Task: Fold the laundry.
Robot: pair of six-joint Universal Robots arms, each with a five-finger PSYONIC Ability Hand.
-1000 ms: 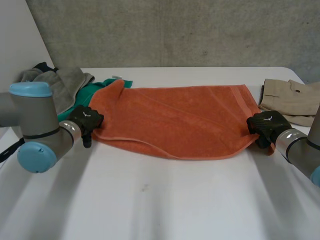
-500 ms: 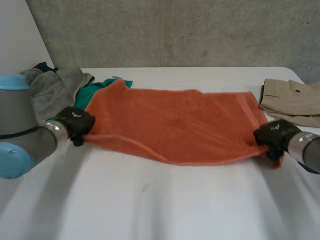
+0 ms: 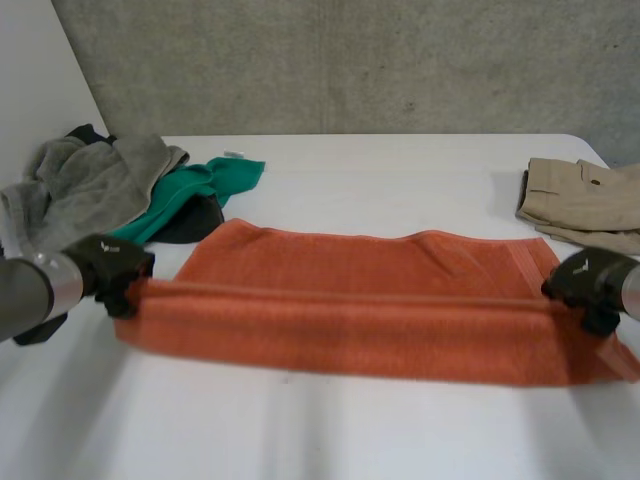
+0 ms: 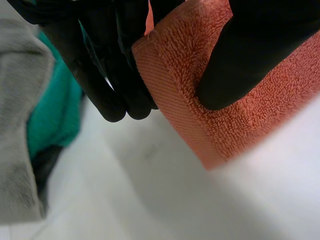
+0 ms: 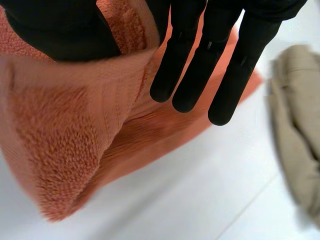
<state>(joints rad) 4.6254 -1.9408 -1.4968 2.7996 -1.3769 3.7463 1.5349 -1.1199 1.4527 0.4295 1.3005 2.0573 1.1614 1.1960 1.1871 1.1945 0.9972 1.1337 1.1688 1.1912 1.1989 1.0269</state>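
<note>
An orange towel [image 3: 370,310] is stretched lengthways between my two hands, with a straight ridge running from one hand to the other. My left hand [image 3: 108,265] holds its left end. There the thumb [image 4: 240,50] presses the towel's hemmed corner [image 4: 170,70] against the curled fingers [image 4: 115,75]. My right hand [image 3: 592,280] holds the right end. Its thumb [image 5: 60,30] pinches the towel [image 5: 65,130] while the fingers [image 5: 195,65] hang straight on the other side.
A grey garment [image 3: 85,180], a green cloth [image 3: 195,185] and a dark item [image 3: 195,228] lie heaped at the back left. Folded beige trousers [image 3: 585,200] lie at the back right, close to my right hand. The white table [image 3: 330,430] is bare in front.
Both hands have moved nearer to the camera and further apart, drawing the towel taut and away from the heap. The left hand has closed on the towel's end.
</note>
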